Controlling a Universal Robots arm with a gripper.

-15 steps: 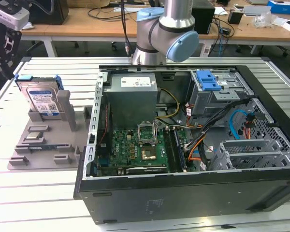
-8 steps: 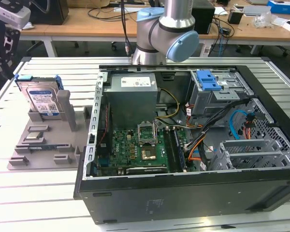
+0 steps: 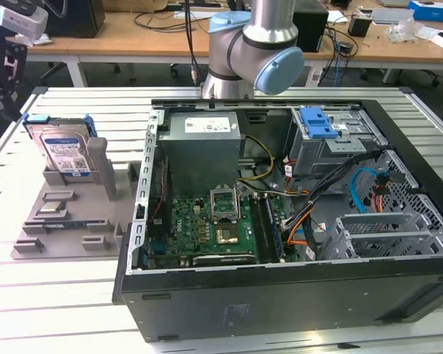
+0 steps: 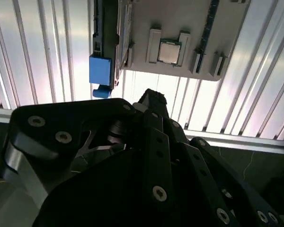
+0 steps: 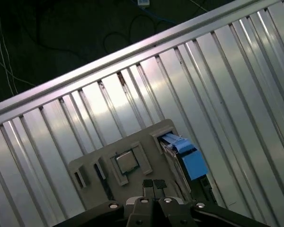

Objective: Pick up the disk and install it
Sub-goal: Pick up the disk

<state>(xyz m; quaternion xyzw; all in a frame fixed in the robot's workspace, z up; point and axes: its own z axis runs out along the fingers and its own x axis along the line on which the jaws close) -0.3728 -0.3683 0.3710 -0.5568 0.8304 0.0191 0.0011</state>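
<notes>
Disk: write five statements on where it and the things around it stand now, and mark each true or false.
1. The disk stands on edge in the grey fixture. True.
2. The disk already sits inside the computer case. False: it is outside the case, on the exterior view's left of it.
3. The gripper grips the disk. False: it hangs over the fixture, apart from the disk.
4. A processor chip lies in a pocket of the fixture. True.
5. The case lies open, its motherboard showing. True.
</notes>
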